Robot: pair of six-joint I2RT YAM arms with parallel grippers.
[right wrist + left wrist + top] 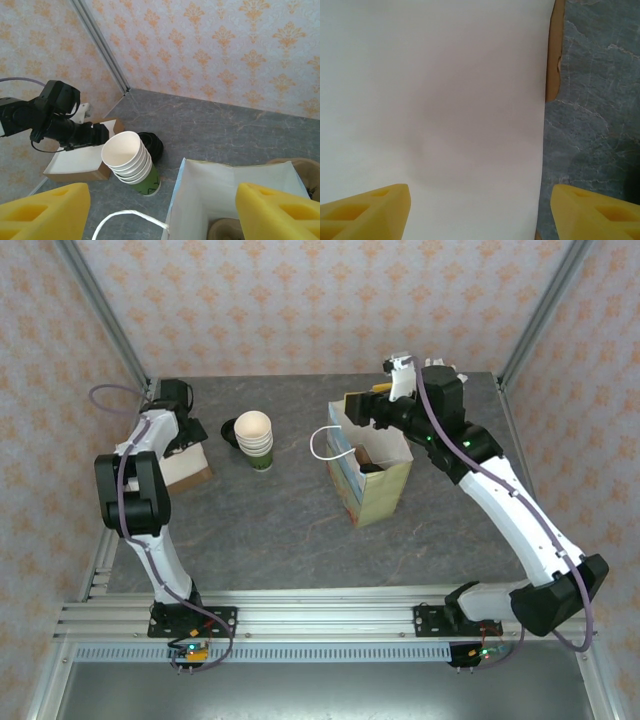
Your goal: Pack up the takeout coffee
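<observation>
Right pincer hangs spread above the bag. Left pincer, spread too, hangs over the box, 9 o'clock of the cups. Likely a fetching step; next calls for lowering and pinching.

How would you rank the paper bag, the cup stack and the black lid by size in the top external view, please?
1. paper bag
2. cup stack
3. black lid, though the stack partly hides it
</observation>
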